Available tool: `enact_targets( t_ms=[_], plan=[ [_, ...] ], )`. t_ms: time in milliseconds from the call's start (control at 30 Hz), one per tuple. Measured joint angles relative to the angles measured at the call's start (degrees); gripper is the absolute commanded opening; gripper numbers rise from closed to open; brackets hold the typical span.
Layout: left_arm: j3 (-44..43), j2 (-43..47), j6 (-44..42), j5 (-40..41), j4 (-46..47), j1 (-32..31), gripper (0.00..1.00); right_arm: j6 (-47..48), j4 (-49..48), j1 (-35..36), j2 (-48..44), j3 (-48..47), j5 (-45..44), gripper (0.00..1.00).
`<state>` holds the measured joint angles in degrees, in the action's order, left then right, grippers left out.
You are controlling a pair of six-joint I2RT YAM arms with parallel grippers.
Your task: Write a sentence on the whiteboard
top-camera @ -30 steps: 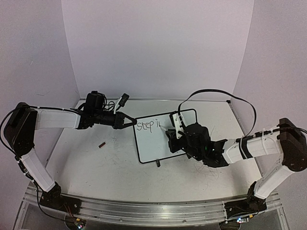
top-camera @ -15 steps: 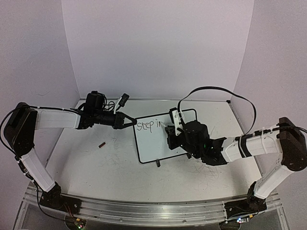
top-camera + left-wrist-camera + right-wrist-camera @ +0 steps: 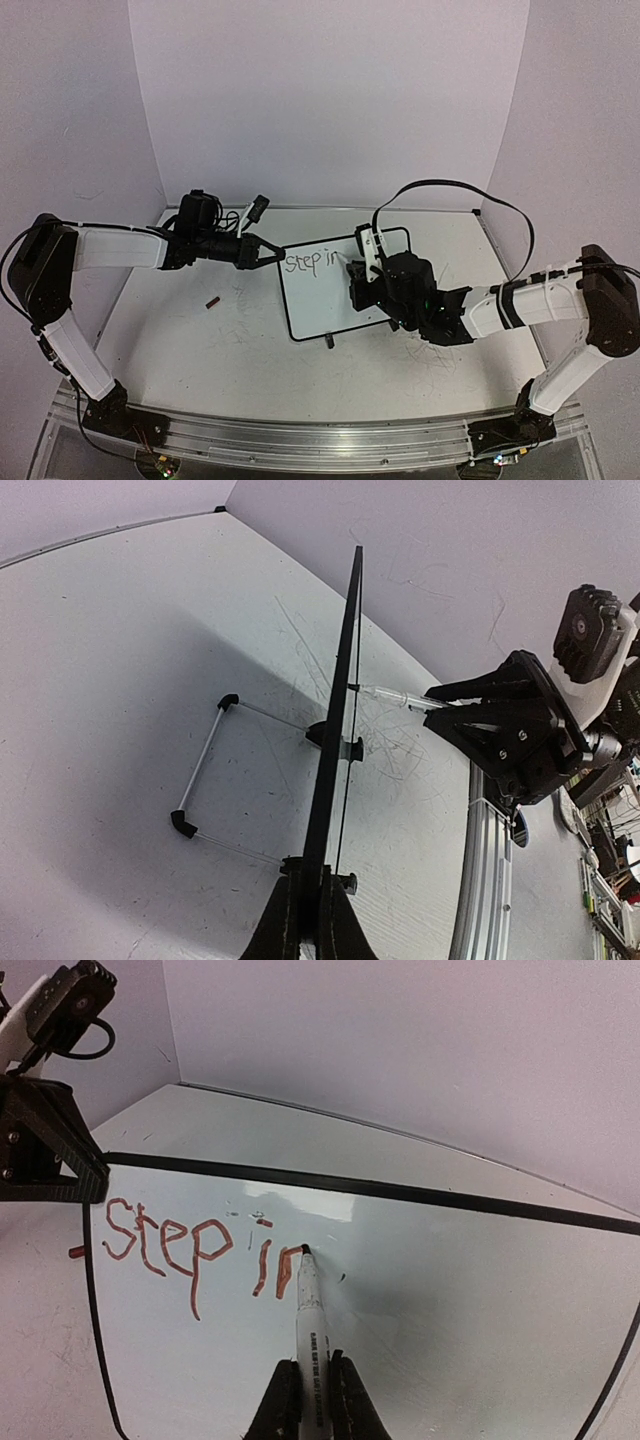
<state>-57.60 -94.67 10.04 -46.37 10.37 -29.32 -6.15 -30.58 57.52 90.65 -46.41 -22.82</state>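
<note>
White surface [image 3: 200,340], top view: I see the whiteboard [image 3: 325,305] at its middle, long axis left to right. The sentence [image 3: 303,262] reads "step in", its "n" fuller than a second ago. Left wrist: left gripper [image 3: 310,920] clamps the board's edge. Right wrist: right gripper [image 3: 305,1400] pinches the marker [image 3: 308,1310], tip on the "n".

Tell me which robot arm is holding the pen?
The right end effector holds the marker, its tip on the whiteboard. The left end effector only clamps the board's edge.
</note>
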Motion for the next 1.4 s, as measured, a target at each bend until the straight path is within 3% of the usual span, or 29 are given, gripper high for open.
enact_targets(
  t_ms=[1400],
  plan=[
    [0.0, 0.0, -0.48, -0.04, -0.44, 0.0, 0.0, -3.02, 3.31, -0.08, -4.77, 2.86, 1.75, 0.0]
  ],
)
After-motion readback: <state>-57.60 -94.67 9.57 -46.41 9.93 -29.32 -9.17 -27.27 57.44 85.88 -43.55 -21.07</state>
